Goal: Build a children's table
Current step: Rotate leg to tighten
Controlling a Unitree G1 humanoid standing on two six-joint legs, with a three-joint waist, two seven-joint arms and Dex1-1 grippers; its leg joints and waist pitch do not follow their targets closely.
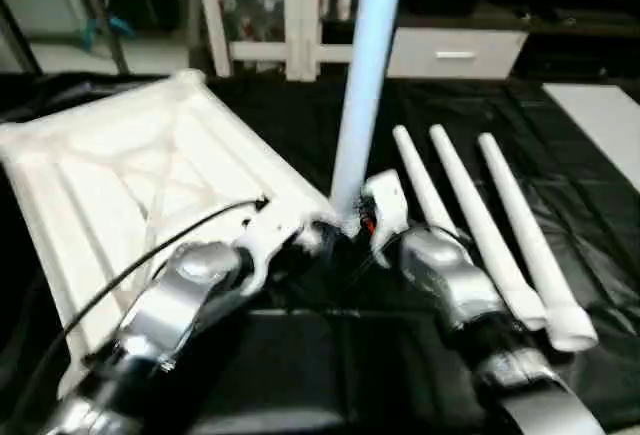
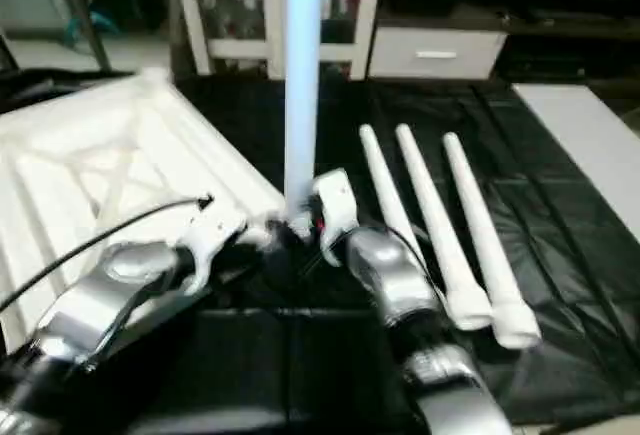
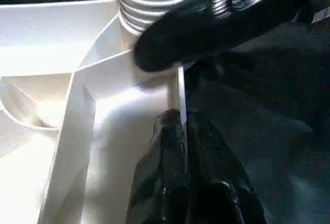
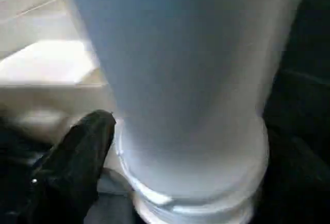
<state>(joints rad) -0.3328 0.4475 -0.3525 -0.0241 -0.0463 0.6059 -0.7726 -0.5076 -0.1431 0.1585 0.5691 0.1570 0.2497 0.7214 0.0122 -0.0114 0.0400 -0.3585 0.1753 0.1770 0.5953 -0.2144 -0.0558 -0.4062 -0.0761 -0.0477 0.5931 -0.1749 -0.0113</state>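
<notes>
On the black-covered table [image 1: 590, 255], the white tabletop [image 1: 130, 185] lies upside down at the left, its X-ribbed underside facing up and one corner pointing to the far side. At its near right corner socket, one white tube leg [image 1: 365, 65] stands upright, its long axis vertical, rising past the top of the head views. Three more legs [image 1: 480, 225] lie flat to the right, side by side, long axes running from far-left to near-right with their thicker ends nearest the robot.

From the left wrist, the left gripper [image 3: 183, 147] is seen pinched tight on the thin edge wall of the tabletop, one black finger on each side, just beside the socket; the upright leg's ribbed threaded end [image 3: 149, 2] sits in that socket. The head views show this grip only dimly, beyond the silver forearms.

From the right wrist, the right gripper [image 4: 170, 183] has its fingers spread wide around the upright leg's base; one black finger [image 4: 77, 157] shows beside the collar, and whether it touches cannot be told.
</notes>
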